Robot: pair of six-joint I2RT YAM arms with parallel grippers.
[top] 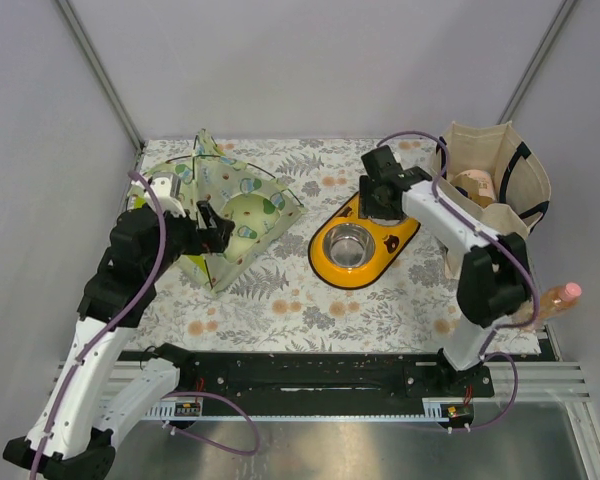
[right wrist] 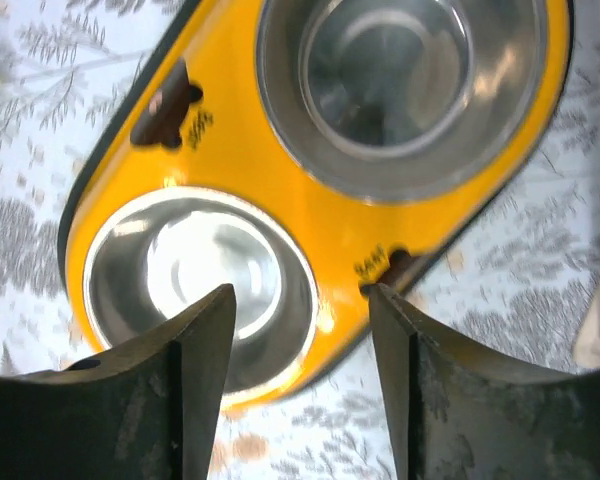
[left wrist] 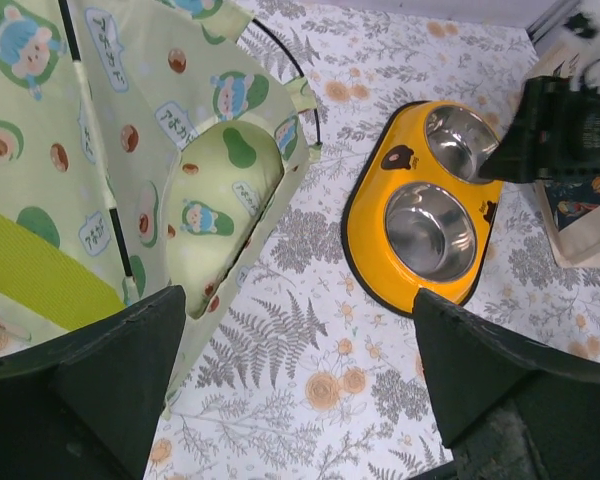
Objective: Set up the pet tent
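The pet tent (top: 238, 205) sits toward the far left corner of the bench (top: 310, 300), its opening turned toward the middle. It looks only loosely shaped, so my worry is the left end effector (top: 216, 228). It hangs released at the tent's near left edge, fingers spread wide with nothing between them, and I cannot tell whether it touches the fabric. If it closes on loose cloth rather than on a thin black pole (left wrist: 102, 170), I'd expect the panel to bunch and the frame to sag or tip instead of standing. A push from that side could also slide the whole light thing toward the middle. There the orange feeder (top: 363, 240) lies just beside the tent's right corner, leaving little room to spread it. The right end effector (top: 382, 196) hovers over the feeder's far end, fingers parted and gripping nothing, and a low sweep could knock the feeder into the tent. A cloth bag (top: 495, 185) stands at the far right corner and a pink-capped bottle (top: 558, 296) lies at the right edge, both well apart from the tent.
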